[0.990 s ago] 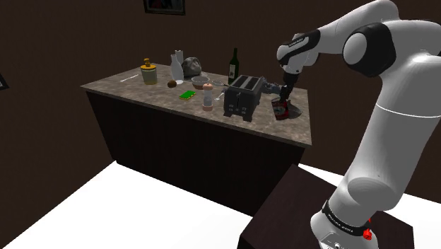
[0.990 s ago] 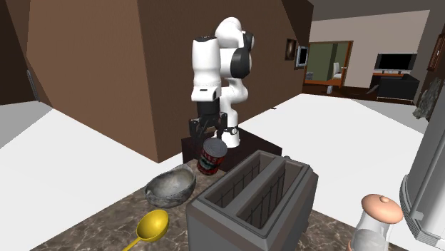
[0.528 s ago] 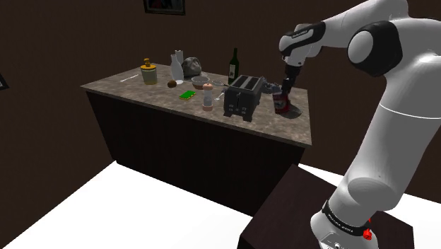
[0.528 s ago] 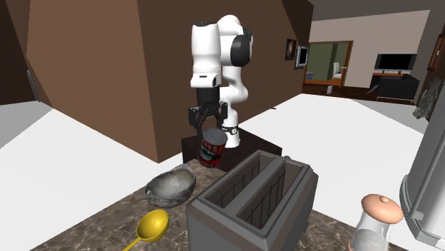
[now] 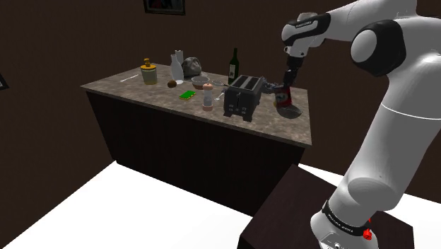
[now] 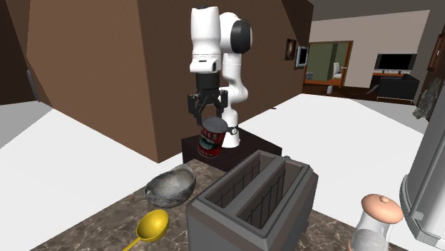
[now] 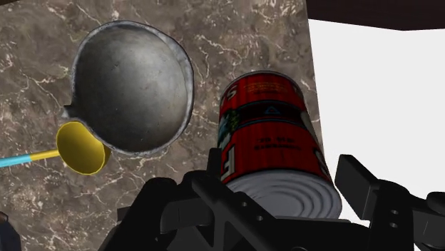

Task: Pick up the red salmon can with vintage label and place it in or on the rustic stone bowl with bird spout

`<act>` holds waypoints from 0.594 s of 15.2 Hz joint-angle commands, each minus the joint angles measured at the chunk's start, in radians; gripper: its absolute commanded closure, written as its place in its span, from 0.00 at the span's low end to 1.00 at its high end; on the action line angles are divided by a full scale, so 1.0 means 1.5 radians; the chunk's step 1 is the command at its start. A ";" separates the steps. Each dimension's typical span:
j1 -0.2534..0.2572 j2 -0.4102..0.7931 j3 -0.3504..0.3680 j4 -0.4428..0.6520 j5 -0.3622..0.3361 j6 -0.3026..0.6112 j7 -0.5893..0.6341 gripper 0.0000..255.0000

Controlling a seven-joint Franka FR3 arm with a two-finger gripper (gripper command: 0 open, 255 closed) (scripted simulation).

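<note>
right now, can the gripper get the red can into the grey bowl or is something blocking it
Probably yes. The gripper holds the red can above the countertop, the grey bowl sits open and empty beside it, and the yellow spoon lies at the bowl's far side.

red can (image 7: pixel 271 135): tilted, airborne | grey bowl (image 7: pixel 132 85): upright, lower, beside can

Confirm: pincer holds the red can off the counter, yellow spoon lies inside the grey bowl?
No. The yellow spoon lies on the counter beside the grey bowl, not inside it; the wrist view shows it. The pincer does hold the red can off the counter.
</note>
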 commanded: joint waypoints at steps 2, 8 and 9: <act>-0.001 -0.002 -0.001 0.025 -0.002 -0.027 0.001 1.00; -0.063 0.085 -0.024 0.153 0.058 -0.094 -0.079 1.00; -0.083 0.109 -0.027 0.187 0.074 -0.110 -0.098 1.00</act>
